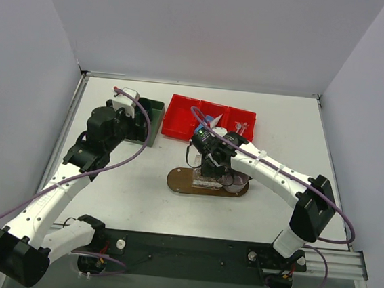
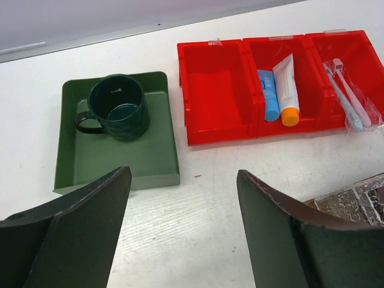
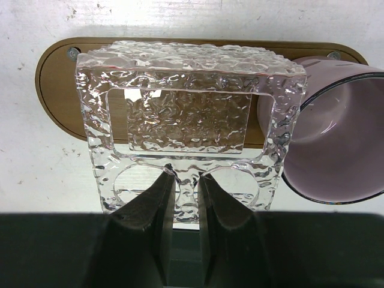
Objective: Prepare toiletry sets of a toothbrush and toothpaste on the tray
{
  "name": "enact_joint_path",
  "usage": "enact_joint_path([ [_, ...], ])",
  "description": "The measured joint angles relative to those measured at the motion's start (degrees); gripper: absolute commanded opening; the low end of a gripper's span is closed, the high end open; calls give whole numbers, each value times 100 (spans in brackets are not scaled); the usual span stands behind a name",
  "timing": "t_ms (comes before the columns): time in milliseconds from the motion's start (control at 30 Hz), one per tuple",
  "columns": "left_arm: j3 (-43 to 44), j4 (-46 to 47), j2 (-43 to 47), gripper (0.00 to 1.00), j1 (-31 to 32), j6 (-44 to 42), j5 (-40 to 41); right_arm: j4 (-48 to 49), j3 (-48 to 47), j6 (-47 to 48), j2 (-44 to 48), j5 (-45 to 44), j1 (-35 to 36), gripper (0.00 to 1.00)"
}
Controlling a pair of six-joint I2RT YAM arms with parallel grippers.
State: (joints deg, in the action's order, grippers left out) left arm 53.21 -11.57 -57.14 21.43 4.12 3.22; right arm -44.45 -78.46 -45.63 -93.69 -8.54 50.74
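The right gripper (image 3: 185, 177) was closed narrowly on the near edge of a clear holder (image 3: 189, 120) over the tray (image 3: 60, 90), just beside the pink mug (image 3: 342, 138). The left gripper (image 2: 183, 174) hung wide open and empty above the bench (image 2: 240, 162). Toothpastes (image 2: 287, 90) and toothbrushes (image 2: 351, 99) lay in the red bin (image 2: 216, 102).

Tray (image 3: 54, 90): mostly crowded by clear holder (image 3: 192, 114) and pink mug (image 3: 342, 138) (side by side). Table (image 2: 204, 204): open strip in front of green box (image 2: 120, 180) and red bin (image 2: 222, 133).
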Motion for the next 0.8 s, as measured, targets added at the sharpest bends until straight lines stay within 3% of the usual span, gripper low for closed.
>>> enact_joint_path([
  [800, 0, 0, 0, 82, 109, 2, 68, 22, 24, -68, -190, -31, 46, 0],
])
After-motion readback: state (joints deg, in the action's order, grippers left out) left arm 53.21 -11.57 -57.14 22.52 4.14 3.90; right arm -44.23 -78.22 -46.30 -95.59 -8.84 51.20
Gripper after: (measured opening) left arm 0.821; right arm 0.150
